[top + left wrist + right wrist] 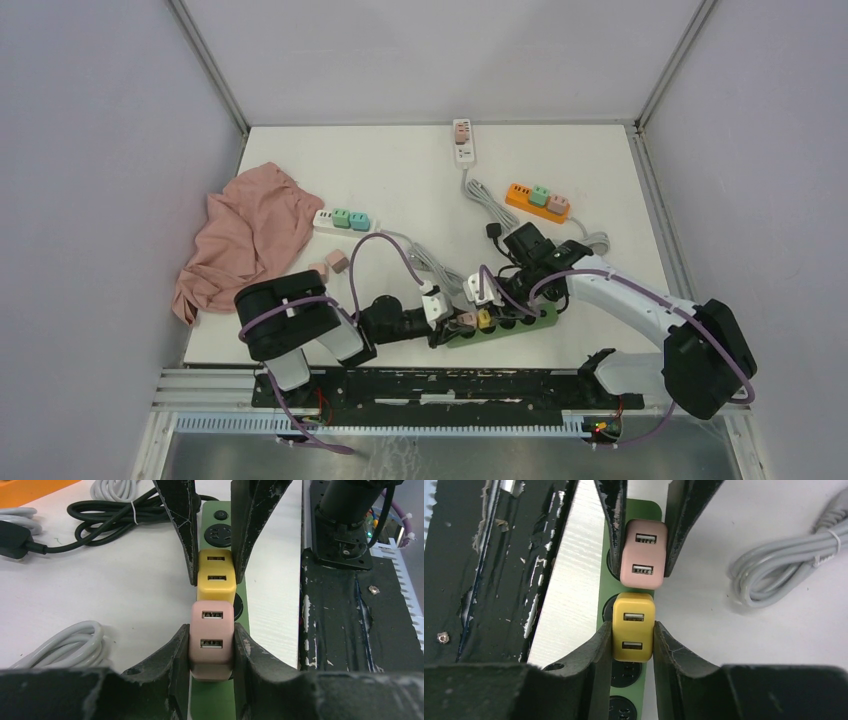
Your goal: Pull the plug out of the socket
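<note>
My left hand (212, 647) is clenched on the pink plug (212, 630), with one finger pressed flat against each of its long sides. The plug sits squarely between the fingertips, its two USB ports facing up at the wrist camera. My right hand (633, 642) is clamped the same way on the yellow plug (634, 615), coming in from the opposite end, so the two hands face each other over the strip. Both plugs are seated in the green power strip (528, 322), side by side and touching, the pink one to the left of the yellow one. The strip lies along the near edge of the desk (400, 170), just right of centre and close to the black rail in front of the arm bases. A coiled grey cable (774, 565) lies just beyond the strip on its far side. A crumpled pink cloth (245, 235) sits well apart at the left, and an orange strip (537, 201) lies further back on the right.
</note>
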### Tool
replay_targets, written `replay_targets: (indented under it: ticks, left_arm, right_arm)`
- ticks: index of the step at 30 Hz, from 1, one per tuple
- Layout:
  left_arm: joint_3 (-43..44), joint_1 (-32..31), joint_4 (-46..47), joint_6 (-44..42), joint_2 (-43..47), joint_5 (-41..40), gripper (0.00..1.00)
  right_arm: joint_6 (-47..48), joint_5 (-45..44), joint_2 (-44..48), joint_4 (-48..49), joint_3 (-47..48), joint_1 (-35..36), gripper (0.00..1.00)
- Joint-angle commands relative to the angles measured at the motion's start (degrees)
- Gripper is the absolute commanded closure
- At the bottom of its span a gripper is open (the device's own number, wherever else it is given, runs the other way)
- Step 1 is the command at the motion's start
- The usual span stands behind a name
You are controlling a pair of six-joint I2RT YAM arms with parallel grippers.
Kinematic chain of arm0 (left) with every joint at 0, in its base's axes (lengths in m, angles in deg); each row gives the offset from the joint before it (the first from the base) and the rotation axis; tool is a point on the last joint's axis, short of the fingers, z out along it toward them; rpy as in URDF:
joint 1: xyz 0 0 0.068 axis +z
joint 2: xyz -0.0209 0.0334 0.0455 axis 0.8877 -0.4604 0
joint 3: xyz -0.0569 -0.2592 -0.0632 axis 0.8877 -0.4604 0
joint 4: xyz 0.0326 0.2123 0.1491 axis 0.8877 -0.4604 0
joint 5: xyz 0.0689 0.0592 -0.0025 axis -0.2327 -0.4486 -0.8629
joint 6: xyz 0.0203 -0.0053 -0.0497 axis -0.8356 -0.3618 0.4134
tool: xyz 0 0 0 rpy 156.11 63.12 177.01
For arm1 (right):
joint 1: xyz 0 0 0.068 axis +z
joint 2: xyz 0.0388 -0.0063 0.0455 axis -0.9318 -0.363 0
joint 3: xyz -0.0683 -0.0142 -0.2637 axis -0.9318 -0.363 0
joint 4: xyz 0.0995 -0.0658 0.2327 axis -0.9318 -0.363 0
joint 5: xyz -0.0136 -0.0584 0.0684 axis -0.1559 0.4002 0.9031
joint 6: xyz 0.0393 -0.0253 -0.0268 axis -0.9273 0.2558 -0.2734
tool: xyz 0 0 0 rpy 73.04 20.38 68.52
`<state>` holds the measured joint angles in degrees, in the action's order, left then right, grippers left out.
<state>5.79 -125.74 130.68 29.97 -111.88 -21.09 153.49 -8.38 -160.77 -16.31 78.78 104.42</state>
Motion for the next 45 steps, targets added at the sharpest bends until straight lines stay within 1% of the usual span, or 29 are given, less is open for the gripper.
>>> replay_targets:
  ticks: [1,3,5,6,9,12,13,15,17,22,24,27,30,34,36,37,39,42,45]
  left_arm:
    - [-0.6,0.9,-1.8,-2.2,-1.5,-1.6,0.97]
    - [-0.6,0.9,-1.8,-2.2,-1.7,-1.5,0.97]
    - [-0.7,0.9,-1.8,-2.2,-1.8,-1.7,0.97]
    - [-0.9,0.9,-1.8,-2.2,-1.7,-1.8,0.97]
    - [-1.5,0.9,-1.7,-2.2,-1.2,-2.2,0.97]
    - [-1.7,0.9,-1.6,-2.3,-1.0,-2.3,0.97]
    - [-1.6,0.9,-1.6,-2.3,-1.1,-2.3,0.97]
    - [-1.3,0.9,-1.6,-2.1,-1.3,-2.2,0.97]
    - [-1.2,0.9,-1.4,-1.8,-1.6,-2.1,0.97]
    - [-0.6,0.9,-1.3,-1.4,-2.2,-1.8,0.97]
    - [-0.7,0.9,-1.2,-1.2,-2.4,-1.8,0.97]
    - [-0.8,0.9,-1.1,-1.2,-2.5,-1.8,0.97]
    - [-1.0,0.9,-1.0,-1.2,-2.7,-1.8,0.97]
    - [-1.1,0.9,-0.8,-1.2,-2.5,-2.0,0.97]
    - [-1.3,0.9,-0.8,-1.2,-2.3,-2.2,0.97]
    - [-1.4,0.9,-0.8,-1.2,-2.2,-2.3,0.97]
    - [-1.5,0.9,-0.9,-1.2,-2.2,-2.3,0.97]
    - [-1.3,0.9,-0.8,-1.2,-2.4,-2.3,0.97]
    - [-1.1,0.9,-0.5,-1.0,-2.6,-2.2,0.97]
  right_arm:
    - [-13.1,-3.1,3.7,7.9,0.9,1.0,1.00]
    - [-15.1,-6.8,3.8,9.6,0.8,0.8,1.00]
    - [-12.1,-8.2,3.8,7.5,1.3,0.1,1.00]
    - [-8.8,-7.9,3.6,4.7,1.8,-0.3,1.00]
    - [1.2,-3.7,3.1,-5.9,3.8,-2.8,1.00]
    - [13.0,1.0,2.3,-15.6,3.8,-3.5,1.00]
    - [15.6,2.3,1.8,-17.2,3.6,-3.5,1.00]
    - [17.8,5.2,1.1,-18.8,3.6,-3.3,1.00]
    - [16.8,6.8,0.6,-17.9,3.6,-2.4,1.00]
    - [0.6,5.0,1.8,-4.7,2.8,-0.6,1.00]
    - [-5.3,3.1,2.5,-1.3,3.2,-0.7,1.00]
    - [-8.7,-0.8,3.5,1.7,3.1,-1.7,1.00]
    - [-7.5,-1.6,3.8,0.5,3.3,-3.7,1.00]
    - [-1.6,-2.8,3.2,-5.9,4.6,-5.5,1.00]
    - [3.5,-1.3,2.7,-10.5,5.2,-5.8,1.00]
    - [7.8,0.3,2.3,-13.4,5.3,-5.8,1.00]
    - [13.5,4.4,1.5,-17.8,5.2,-5.8,1.00]
    - [14.9,7.1,0.3,-19.0,5.2,-5.4,1.00]
    - [12.3,8.9,0.3,-16.6,5.1,-4.4,1.00]
